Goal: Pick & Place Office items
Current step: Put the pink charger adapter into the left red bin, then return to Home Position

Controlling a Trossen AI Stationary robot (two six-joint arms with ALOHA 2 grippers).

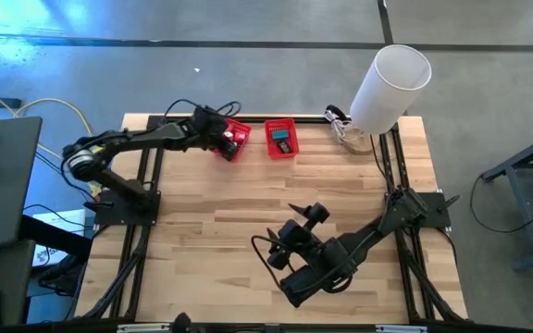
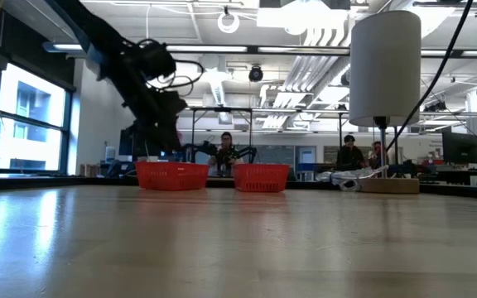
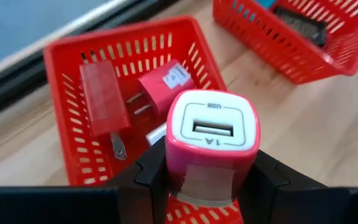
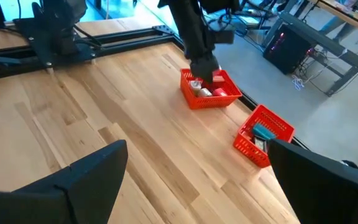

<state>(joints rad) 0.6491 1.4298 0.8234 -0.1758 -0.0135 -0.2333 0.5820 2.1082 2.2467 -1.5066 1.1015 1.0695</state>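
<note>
The left hand [image 3: 207,186] is clamped on a pink USB charger [image 3: 211,143] above the left red basket [image 3: 61,56], a light, rigid, smooth-sided block best pinched across its flat sides, while the right hand [image 4: 197,180] waits spread apart over the desk [image 1: 211,222].

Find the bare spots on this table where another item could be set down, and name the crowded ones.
Free: the wide wood between the baskets and the right gripper. Crowded: the left basket, holding chargers under the left gripper and its pink charger, and the far corner by the white cylinder.
</note>
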